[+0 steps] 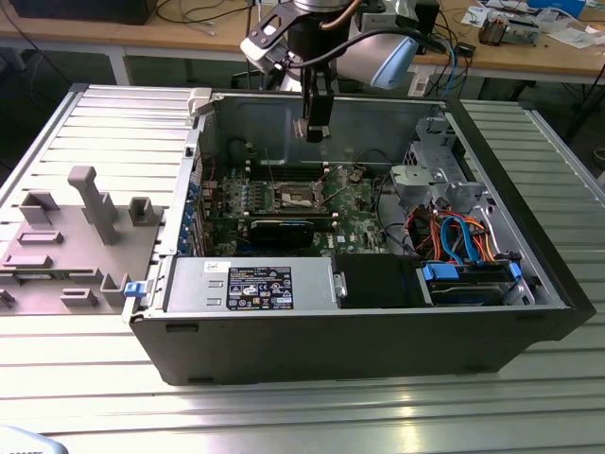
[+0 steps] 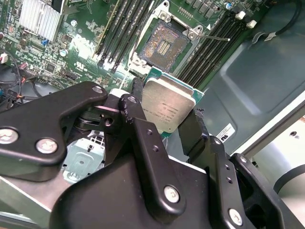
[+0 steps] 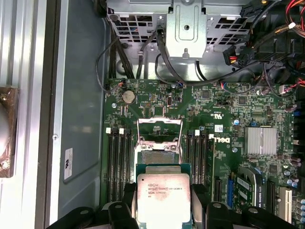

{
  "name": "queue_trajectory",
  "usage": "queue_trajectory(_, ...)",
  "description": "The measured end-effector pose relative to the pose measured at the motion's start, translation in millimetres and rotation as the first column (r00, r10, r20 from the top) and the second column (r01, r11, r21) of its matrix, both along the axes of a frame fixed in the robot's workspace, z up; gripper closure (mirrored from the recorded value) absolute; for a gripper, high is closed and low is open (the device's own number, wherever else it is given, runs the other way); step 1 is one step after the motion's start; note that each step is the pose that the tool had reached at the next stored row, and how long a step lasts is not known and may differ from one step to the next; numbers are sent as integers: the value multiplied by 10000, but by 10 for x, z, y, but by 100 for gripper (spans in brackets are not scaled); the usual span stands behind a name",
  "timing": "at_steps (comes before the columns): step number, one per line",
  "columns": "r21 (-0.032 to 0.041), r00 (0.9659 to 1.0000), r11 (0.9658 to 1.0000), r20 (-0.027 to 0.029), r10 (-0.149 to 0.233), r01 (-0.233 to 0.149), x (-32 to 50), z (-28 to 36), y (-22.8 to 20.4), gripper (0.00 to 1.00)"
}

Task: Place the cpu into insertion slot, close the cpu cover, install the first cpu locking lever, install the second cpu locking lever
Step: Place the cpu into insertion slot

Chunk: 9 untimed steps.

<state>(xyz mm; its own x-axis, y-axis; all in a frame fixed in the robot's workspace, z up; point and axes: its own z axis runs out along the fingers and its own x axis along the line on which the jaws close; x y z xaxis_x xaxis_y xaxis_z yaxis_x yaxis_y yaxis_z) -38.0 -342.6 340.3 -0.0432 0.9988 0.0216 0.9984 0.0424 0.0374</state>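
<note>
Holding the cpu [image 2: 169, 102] above the open computer case [image 1: 378, 331].

Clamping the chip by two opposite edges between the black fingers [image 2: 193, 131] of the gripper [image 1: 315, 130] (silvery top turned toward both wrist cameras, green border showing around it). Hanging well clear of the green motherboard [image 1: 352, 203], close to the case's far wall in the exterior view. Leaving the insertion slot [image 3: 159, 156] bare underneath, its dark gold-flecked centre uncovered and apart from the chip. Leaving the cpu cover [image 3: 159, 121] swung up on the side of the slot away from the held chip, its open middle plain in the first wrist view. Hovering between the rows of black memory slots [image 3: 118, 164] flanking the socket.
</note>
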Motion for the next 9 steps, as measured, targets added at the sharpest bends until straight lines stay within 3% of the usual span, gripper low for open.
queue_trajectory(2, 0, 10000, 10000, 0, 0, 0, 0, -64, -1, 45)
queue_trajectory(9, 0, 10000, 10000, 0, 0, 0, 0, -76, -1, 45)
